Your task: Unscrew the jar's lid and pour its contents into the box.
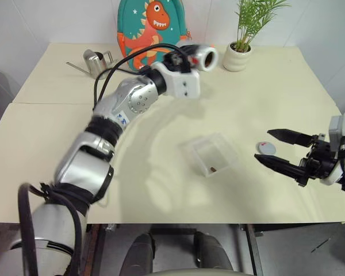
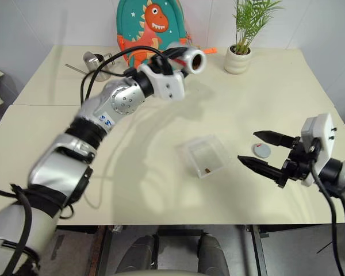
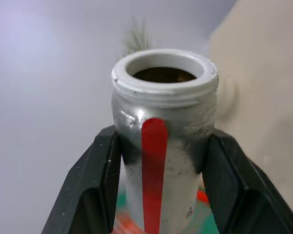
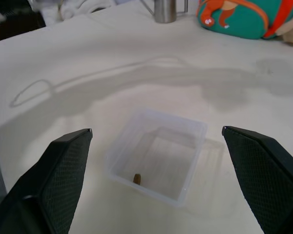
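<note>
The left gripper (image 3: pixel 161 161) is raised high over the far part of the tabletop (image 1: pixel 264 98), its jaws clamped on the sides of the jar (image 3: pixel 163 126). The jar is lidless, its white threaded rim pointing away from the wrist, and a dark mass of contents (image 3: pixel 163 74) sits just inside the mouth, though how full it is I cannot tell. A red stripe runs down the jar's silver side between the two black fingers (image 3: pixel 95 185).

The right gripper (image 2: pixel 259 150) hangs low at the near right edge of the tabletop with its jaws spread wide and nothing between them. The lid (image 2: pixel 262 150) lies flat on the tabletop, under the gap between those open jaws. The box (image 4: pixel 156 156) stands ahead of the right jaws, well below the left ones, with one small brown bit (image 4: pixel 136 179) on its floor.
</note>
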{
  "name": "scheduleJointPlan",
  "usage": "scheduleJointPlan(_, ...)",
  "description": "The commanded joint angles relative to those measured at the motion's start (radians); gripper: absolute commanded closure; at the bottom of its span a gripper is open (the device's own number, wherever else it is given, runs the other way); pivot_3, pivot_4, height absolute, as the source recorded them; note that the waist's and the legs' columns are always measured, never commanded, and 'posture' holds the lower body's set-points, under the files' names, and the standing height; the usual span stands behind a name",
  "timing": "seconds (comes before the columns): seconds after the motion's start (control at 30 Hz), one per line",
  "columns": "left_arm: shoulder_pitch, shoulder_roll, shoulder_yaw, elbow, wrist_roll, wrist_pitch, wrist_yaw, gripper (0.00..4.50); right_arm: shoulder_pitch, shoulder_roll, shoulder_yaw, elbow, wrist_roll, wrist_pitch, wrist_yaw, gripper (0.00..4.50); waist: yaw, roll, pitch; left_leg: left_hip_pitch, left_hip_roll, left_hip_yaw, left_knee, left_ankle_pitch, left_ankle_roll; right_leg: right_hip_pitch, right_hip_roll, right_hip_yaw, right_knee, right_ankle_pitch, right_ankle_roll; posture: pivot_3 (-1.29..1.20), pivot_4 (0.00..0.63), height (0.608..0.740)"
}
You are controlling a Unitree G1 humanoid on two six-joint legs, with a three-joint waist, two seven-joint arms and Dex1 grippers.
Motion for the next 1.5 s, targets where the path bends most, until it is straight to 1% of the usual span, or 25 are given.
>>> scheduleJointPlan(0.03, 0.094, -0.035, 0.192, -0.231, -0.293, 0.288, -0.151, 2.48, -0.056, -0.042, 0.001, 0.041, -0.002, -0.001, 0.03, 0.02, -0.001, 0.0, 0.0, 0.0, 0.0, 0.0, 0.0, 0.0, 0.0, 0.0, 0.0, 0.0, 0.0, 0.0, 0.0, 0.0, 0.15, 0.74)
scheduleJointPlan(0.2, 0.308, -0.086, 0.335, -0.563, -0.532, 0.647, -0.216, 2.48, -0.137, -0.069, 0.063, 0.1, -0.018, 0.0, 0.069, 0.02, 0.0, 0.0, 0.0, 0.001, 0.0, -0.001, 0.001, 0.0, 0.0, 0.0, 0.0, 0.0, 0.003, 0.0, 0.0, 0.0, 0.15, 0.74)
scheduleJointPlan(0.3, 0.406, -0.077, 0.363, -0.691, -0.603, 0.78, -0.247, 2.48, -0.177, -0.072, 0.093, 0.121, -0.025, 0.006, 0.084, 0.02, 0.001, 0.0, 0.0, 0.001, 0.0, -0.001, 0.002, 0.0, 0.0, 0.0, 0.0, 0.001, 0.004, 0.0, 0.0, 0.0, 0.15, 0.74)
scheduleJointPlan(0.47, 0.553, -0.017, 0.341, -0.816, -0.616, 0.898, -0.303, 2.48, -0.193, -0.077, 0.111, 0.14, -0.037, 0.009, 0.114, 0.02, 0.002, 0.0, 0.0, 0.001, 0.0, -0.001, 0.004, 0.0, 0.0, 0.0, 0.0, 0.001, 0.003, 0.0, -0.001, 0.0, 0.15, 0.74)
scheduleJointPlan(0.5, 0.576, 0.004, 0.324, -0.829, -0.599, 0.9, -0.315, 2.48, -0.194, -0.077, 0.112, 0.14, -0.039, 0.011, 0.116, 0.02, 0.002, 0.0, 0.0, 0.002, 0.0, -0.001, 0.004, 0.0, 0.0, 0.0, 0.0, 0.001, 0.002, 0.0, -0.001, 0.0, 0.15, 0.74)
scheduleJointPlan(0.73, 0.628, 0.03, 0.316, -0.874, -0.607, 0.922, -0.331, 2.48, -0.189, -0.069, 0.111, 0.134, -0.045, 0.018, 0.124, 0.02, 0.003, 0.0, 0.0, 0.002, 0.0, -0.001, 0.004, 0.001, -0.001, 0.002, 0.0, 0.001, 0.001, 0.001, -0.002, 0.0, 0.15, 0.74)
scheduleJointPlan(0.8, 0.637, 0.031, 0.307, -0.882, -0.607, 0.926, -0.339, 1.76, -0.19, -0.066, 0.114, 0.131, -0.047, 0.019, 0.122, 0.0, 0.003, 0.0, 0.0, 0.002, 0.0, -0.001, 0.004, 0.001, -0.001, 0.002, 0.0, 0.001, 0.0, 0.001, -0.002, 0.0, 0.15, 0.74)
scheduleJointPlan(0.97, 0.638, 0.039, 0.299, -0.905, -0.61, 0.955, -0.35, 0.23, -0.196, -0.063, 0.118, 0.135, -0.052, 0.02, 0.123, 0.0, 0.001, 0.0, 0.0, 0.003, 0.0, -0.001, 0.002, 0.001, 0.0, 0.002, 0.0, 0.001, -0.001, 0.001, -0.003, 0.0, 0.15, 0.74)
scheduleJointPlan(1.0, 0.638, 0.04, 0.297, -0.909, -0.608, 0.959, -0.35, 0.05, -0.196, -0.063, 0.118, 0.138, -0.053, 0.019, 0.124, 0.0, 0.001, 0.0, 0.0, 0.003, 0.0, -0.001, 0.002, 0.001, -0.001, 0.002, 0.0, 0.001, -0.001, 0.001, -0.003, 0.0, 0.15, 0.74)
scheduleJointPlan(1.23, 0.68, 0.09, 0.302, -1.028, -0.613, 1.031, -0.354, 0.05, -0.202, -0.071, 0.116, 0.146, -0.061, 0.019, 0.134, 0.0, 0.0, 0.0, 0.0, 0.003, 0.0, -0.001, 0.002, 0.001, 0.0, 0.002, 0.0, 0.001, -0.002, 0.001, -0.003, 0.0, 0.15, 0.74)
scheduleJointPlan(1.37, 0.718, 0.145, 0.321, -1.123, -0.634, 1.115, -0.366, 0.05, -0.202, -0.08, 0.109, 0.146, -0.062, 0.025, 0.144, 0.0, 0.0, 0.0, 0.0, 0.003, 0.0, -0.001, 0.0, 0.001, 0.0, 0.002, 0.0, 0.001, -0.002, 0.001, -0.003, 0.0, 0.15, 0.74)
scheduleJointPlan(1.5, 0.75, 0.209, 0.348, -1.178, -0.652, 1.168, -0.391, 0.05, -0.196, -0.094, 0.097, 0.162, -0.07, 0.022, 0.168, 0.0, 0.0, 0.0, 0.0, 0.003, 0.0, -0.001, 0.0, 0.001, 0.0, 0.002, 0.0, 0.001, -0.002, 0.0, -0.003, 0.0, 0.15, 0.74)
